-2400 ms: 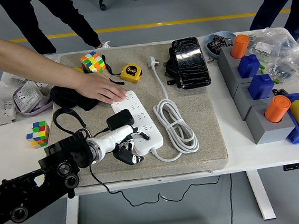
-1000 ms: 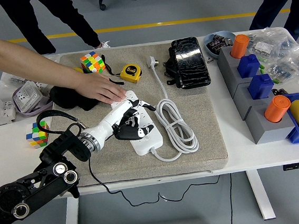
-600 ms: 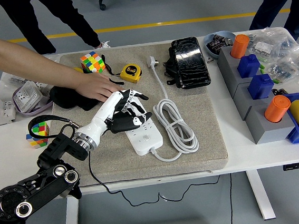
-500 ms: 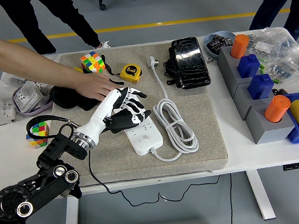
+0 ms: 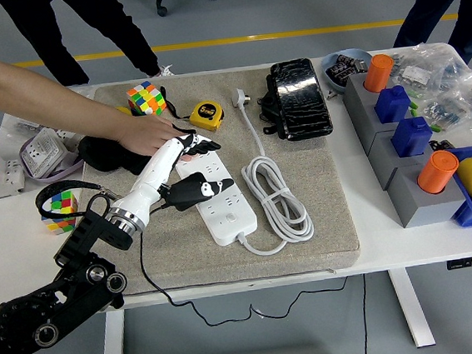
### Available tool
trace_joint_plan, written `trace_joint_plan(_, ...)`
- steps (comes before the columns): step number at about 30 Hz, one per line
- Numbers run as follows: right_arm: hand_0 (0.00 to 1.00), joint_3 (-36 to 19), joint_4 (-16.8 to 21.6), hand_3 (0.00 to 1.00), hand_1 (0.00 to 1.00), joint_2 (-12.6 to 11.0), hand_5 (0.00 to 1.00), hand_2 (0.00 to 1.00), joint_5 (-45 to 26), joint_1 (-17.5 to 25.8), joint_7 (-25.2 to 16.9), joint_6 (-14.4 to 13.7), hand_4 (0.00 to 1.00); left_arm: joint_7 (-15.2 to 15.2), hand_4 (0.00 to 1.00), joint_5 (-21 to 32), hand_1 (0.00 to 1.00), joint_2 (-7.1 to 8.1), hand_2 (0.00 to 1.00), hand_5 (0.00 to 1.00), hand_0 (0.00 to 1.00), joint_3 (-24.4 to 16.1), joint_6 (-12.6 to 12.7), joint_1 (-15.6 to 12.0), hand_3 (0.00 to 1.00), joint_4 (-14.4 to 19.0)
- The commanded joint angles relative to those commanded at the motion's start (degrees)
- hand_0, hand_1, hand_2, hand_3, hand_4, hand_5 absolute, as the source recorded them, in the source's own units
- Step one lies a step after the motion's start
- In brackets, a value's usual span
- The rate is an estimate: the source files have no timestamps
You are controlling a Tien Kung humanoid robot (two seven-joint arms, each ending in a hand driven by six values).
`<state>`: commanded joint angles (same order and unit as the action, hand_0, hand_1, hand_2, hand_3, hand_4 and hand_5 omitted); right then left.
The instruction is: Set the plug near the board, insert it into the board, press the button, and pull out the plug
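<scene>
The white power strip (image 5: 228, 213) lies slanted on the grey mat (image 5: 324, 219). My left hand (image 5: 194, 160) lies over its far half. The fingers (image 5: 202, 143) are spread toward the strip's far end and the thumb (image 5: 208, 188) rests across the sockets; the hand is open. The black plug shows on the strip by my thumb. A thin black cable (image 5: 143, 265) runs from under my wrist off the mat's front edge. A person's hand (image 5: 148, 135) presses flat at the strip's far end, next to my fingertips. The strip's own white plug (image 5: 243, 99) lies loose at the back.
The strip's coiled white cable (image 5: 276, 198) lies right of it. A yellow tape measure (image 5: 206, 114), a colour cube (image 5: 146, 98) and a black pouch (image 5: 299, 97) sit at the back. A second cube (image 5: 58, 212) is left of my wrist. Grey blocks (image 5: 404, 186) with coloured pegs stand right.
My left hand has travelled from the strip's near end up over its far half, and its fingers have gone from curled to spread. The person's hand has stayed put.
</scene>
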<state>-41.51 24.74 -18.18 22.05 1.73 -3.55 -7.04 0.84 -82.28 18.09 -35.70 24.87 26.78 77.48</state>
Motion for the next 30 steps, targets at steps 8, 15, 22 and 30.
trace_joint_plan(8, 0.571, -0.38, 0.02, 0.545, 0.651, 0.07, 0.487, 0.637, 0.08, 0.06, 0.0, -0.01, 0.928, 3.35, 0.998, -5.84, 0.795, -0.21, 0.835, 0.365, 0.798, -0.4, -0.57, 0.05, 0.815, -1.12)
trace_joint_plan(15, 0.573, -0.39, 0.04, 0.545, 0.65, 0.13, 0.487, 0.636, 0.12, 0.1, 0.0, -0.01, 0.928, 7.08, 0.998, -10.84, 0.784, -0.37, 0.818, 0.389, 0.786, -0.74, -2.08, 0.0, 0.823, -1.83)
trace_joint_plan(22, 0.571, -0.27, 0.02, 0.545, 0.65, 0.08, 0.487, 0.637, 0.12, 0.17, 0.0, -0.01, 0.928, 8.46, 0.998, -13.14, 0.772, -0.44, 0.794, 0.417, 0.78, -0.85, -2.64, 0.0, 0.819, -2.73)
trace_joint_plan(30, 0.571, -0.49, 0.01, 0.544, 0.65, 0.13, 0.486, 0.636, 0.1, 0.09, -0.07, 0.0, 0.927, 9.8, 0.998, -14.41, 0.728, -0.47, 0.736, 0.4, 0.744, -0.65, -3.81, 0.28, 0.79, -4.38)
